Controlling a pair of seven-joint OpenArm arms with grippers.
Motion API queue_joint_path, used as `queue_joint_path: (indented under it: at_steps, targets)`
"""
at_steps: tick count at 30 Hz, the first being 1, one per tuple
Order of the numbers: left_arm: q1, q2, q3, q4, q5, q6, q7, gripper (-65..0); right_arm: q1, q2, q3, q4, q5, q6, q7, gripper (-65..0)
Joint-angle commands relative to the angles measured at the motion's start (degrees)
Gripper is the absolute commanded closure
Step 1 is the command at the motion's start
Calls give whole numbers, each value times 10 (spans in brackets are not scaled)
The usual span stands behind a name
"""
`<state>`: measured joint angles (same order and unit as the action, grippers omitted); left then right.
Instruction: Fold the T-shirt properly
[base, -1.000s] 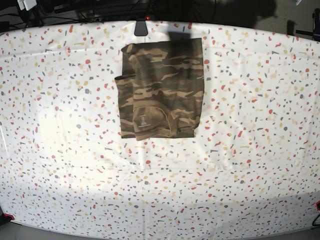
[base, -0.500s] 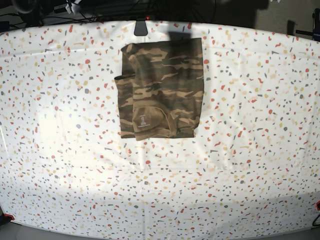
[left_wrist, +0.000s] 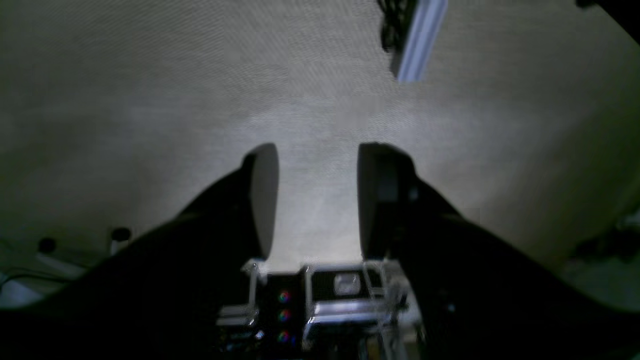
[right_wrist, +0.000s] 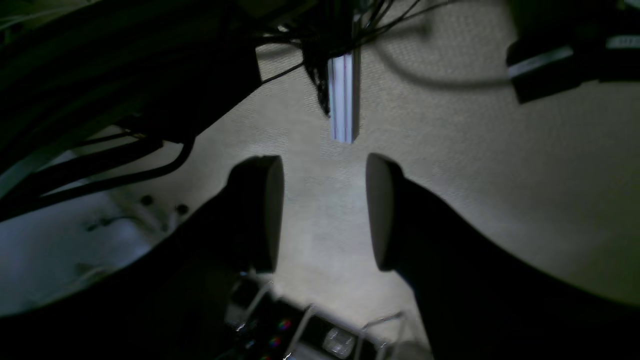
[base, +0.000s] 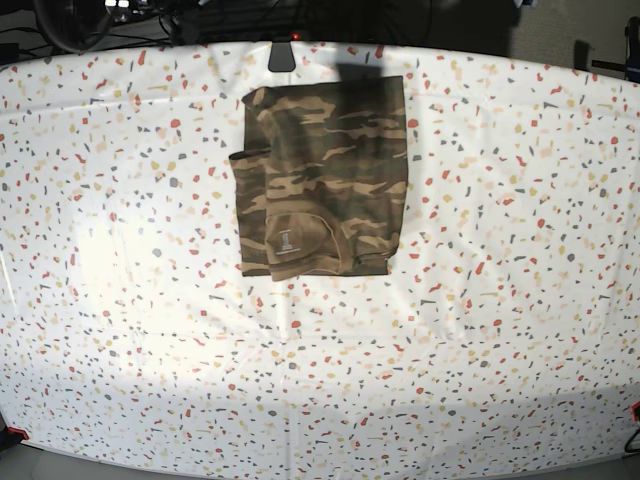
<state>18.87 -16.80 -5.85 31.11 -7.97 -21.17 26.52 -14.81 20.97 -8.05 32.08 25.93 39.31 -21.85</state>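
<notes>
The camouflage T-shirt (base: 322, 178) lies folded into a rough rectangle at the far middle of the speckled white table cloth (base: 500, 330), its pale neck label (base: 287, 241) facing up near the front edge. No gripper is over the table in the base view. My left gripper (left_wrist: 316, 200) is open with nothing between its fingers, above a beige carpeted floor. In the right wrist view my right gripper (right_wrist: 324, 212) is also open and empty, over the same kind of floor. Neither wrist view shows the T-shirt.
Dark cables and equipment (base: 120, 15) run along the table's far edge. A pale metal bar (right_wrist: 343, 97) stands on the floor ahead of the right gripper; a similar bar (left_wrist: 419, 42) shows in the left wrist view. Thick black cables (right_wrist: 90, 165) hang at the right gripper's left.
The T-shirt has not moved. At the table's far left edge, the pale arm parts seen earlier have shifted to the right.
</notes>
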Motion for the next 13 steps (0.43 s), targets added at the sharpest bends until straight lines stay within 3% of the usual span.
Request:
queue_joint_path:
  at_steps: [1,5,7,9,13]
  targets:
    - [5,3,0,1,-2,-2,15,-253,-6,9,-4,2,-11,7,19,-275]
    - [9,41,0,0,-4,-3,30,-253,-14,8,-16,0,-40,-3,143,-275]
    - [8,59,0,1,2,-3,20,-253,-14,4,-18,-5,-60,-52,183,-275]
    - [2,75,0,2,17,-3,21,-253,-14,3,-18,-9,-74,-83,203,-275]
    - [-8,94,0,2,22,-3,22,-253,-12,3,-18,-9,-75,-84,204,-275]
